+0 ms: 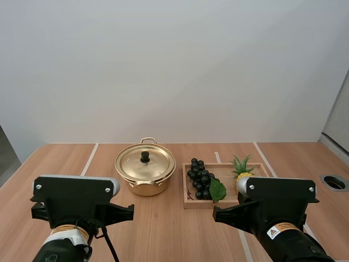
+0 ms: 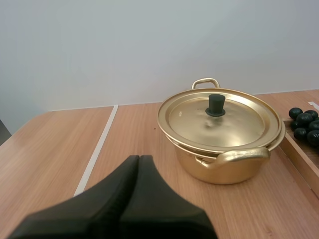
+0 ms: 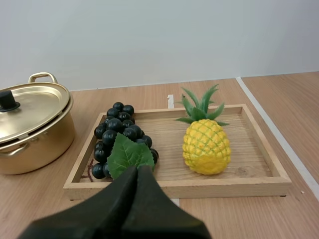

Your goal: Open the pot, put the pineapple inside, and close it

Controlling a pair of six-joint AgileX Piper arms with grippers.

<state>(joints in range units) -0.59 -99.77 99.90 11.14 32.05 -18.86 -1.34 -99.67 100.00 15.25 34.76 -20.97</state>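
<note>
Left gripper (image 2: 139, 158) fingers together, near shiny gold metal pot (image 2: 224, 167): spread them, centre over black knob (image 2: 216, 104) of round gold lid (image 2: 244, 122), lift straight. Right gripper (image 3: 138, 169) likewise together, near yellow pineapple (image 3: 206, 147).

Place: it looked like a robotics lab or test room.
Arms: a left arm (image 1: 76, 204) and a right arm (image 1: 278, 210) stood at the near edge of the surface (image 1: 163, 229).
Surface: it was a pale wood-grain top marked with white lines (image 1: 89, 159), with a round cable port (image 1: 334, 182) set in at the right.
Wall: a plain white wall (image 1: 174, 65) stood behind it.
Props: a gold pot (image 1: 145, 173) sat beside a wooden tray (image 1: 199, 206) that held toy-like grapes (image 1: 200, 180) and a pineapple (image 1: 243, 170).
</note>
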